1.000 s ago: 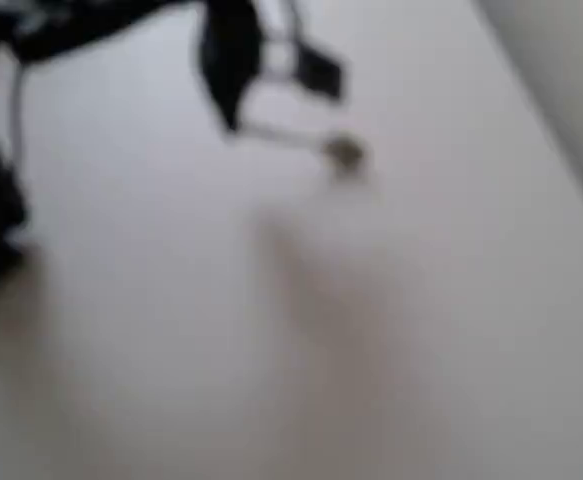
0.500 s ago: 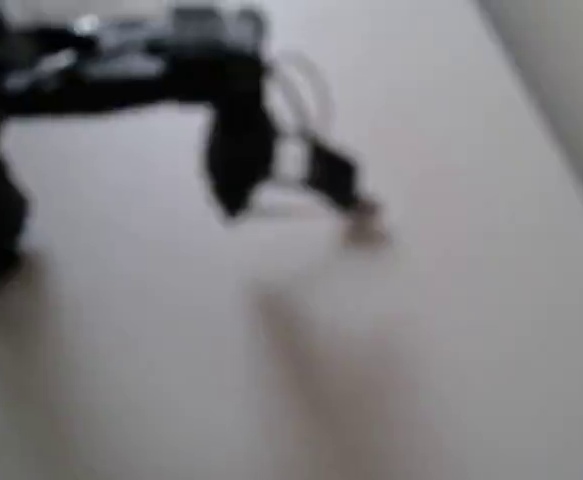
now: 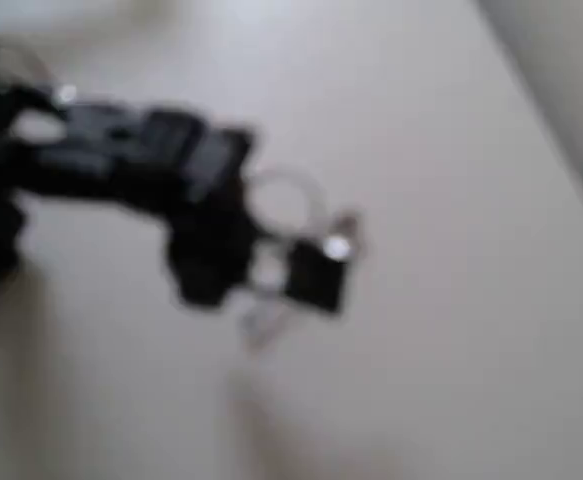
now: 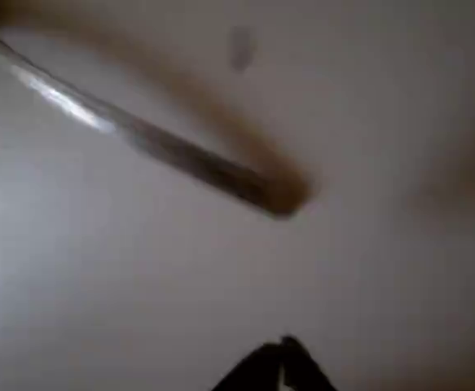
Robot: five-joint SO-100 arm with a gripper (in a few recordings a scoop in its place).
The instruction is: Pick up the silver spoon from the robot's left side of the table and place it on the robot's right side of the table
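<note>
Above the table [image 3: 451, 330], the gripper [image 3: 271, 285] apparently clamps the silver spoon [image 4: 156, 147] by one end, carrying it clear for transfer.

Beyond the table's straight edge, a strip of grey floor [image 3: 571, 90] fills the upper right corner of the overhead view, running diagonally from the top edge down to the right edge. It looks darker and greyer than the surface beside it, and the picture is too blurred to show any texture on it. A soft, elongated shadow [image 3: 301, 430] lies near the bottom of that view.
</note>
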